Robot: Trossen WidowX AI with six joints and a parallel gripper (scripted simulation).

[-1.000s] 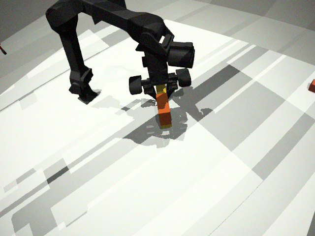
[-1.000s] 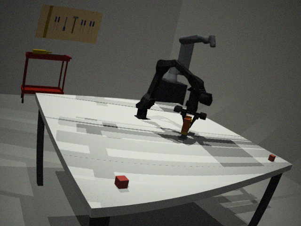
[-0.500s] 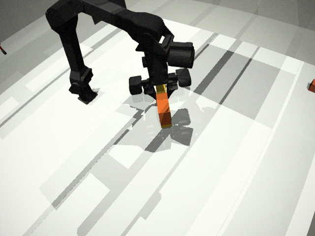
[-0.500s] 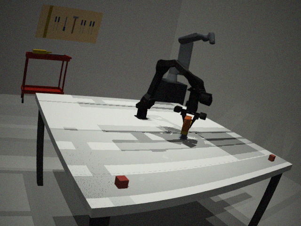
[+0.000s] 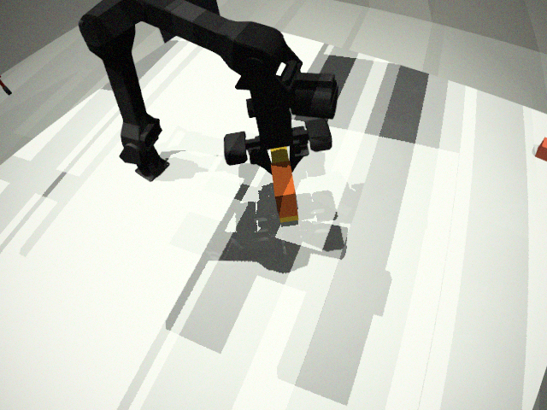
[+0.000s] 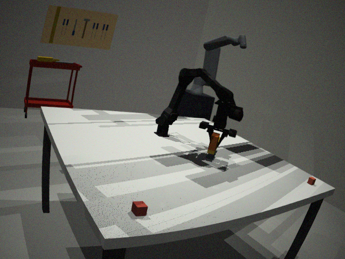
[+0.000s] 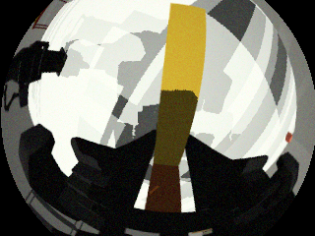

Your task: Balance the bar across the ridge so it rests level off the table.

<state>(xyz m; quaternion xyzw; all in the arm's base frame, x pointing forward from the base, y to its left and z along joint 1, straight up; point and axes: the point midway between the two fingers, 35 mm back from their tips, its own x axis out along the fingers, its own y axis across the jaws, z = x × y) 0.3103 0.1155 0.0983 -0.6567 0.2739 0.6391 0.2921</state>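
Observation:
The bar is orange with yellow ends. It hangs steeply tilted, with its upper end between my fingers and its lower end close to the table. I cannot tell whether the lower end touches the table. My gripper is shut on the bar's upper end, near the middle of the table. In the wrist view the bar runs up and away from the fingers. I cannot make out the ridge among the dark shadow patches under the bar.
A red cube sits near the table's front edge. Another red cube sits near the right edge. A red cart, a tool board and a grey arm stand beyond the table.

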